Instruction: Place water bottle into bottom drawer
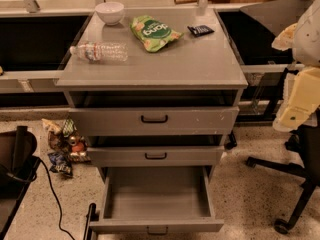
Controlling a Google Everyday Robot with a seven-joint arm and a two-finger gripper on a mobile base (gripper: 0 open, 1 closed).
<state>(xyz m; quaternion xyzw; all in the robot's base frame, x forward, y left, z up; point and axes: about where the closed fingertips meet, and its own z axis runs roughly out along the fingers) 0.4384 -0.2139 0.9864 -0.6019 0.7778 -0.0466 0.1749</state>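
- Bottle (100, 51): lying on its side at the left edge of the desk (200, 64), cap to the left, label blurred.
- Bottom drawer (125, 226): pulled out toward the near side with its inside showing bare. Its handle is just above the lower border.
- Pincer: in view at the right edge, released.
- Bowl (110, 12), bag (152, 32) and a small dark packet (200, 30): at the far end of the desk, apart from the bottle.
- Wrappers (62, 144): heaped on the floor at left, hard to make out.
- Dark shape (15, 154): cropped at near left, and I cannot tell what it is.
- Chair (300, 174): at right, partly cut off.
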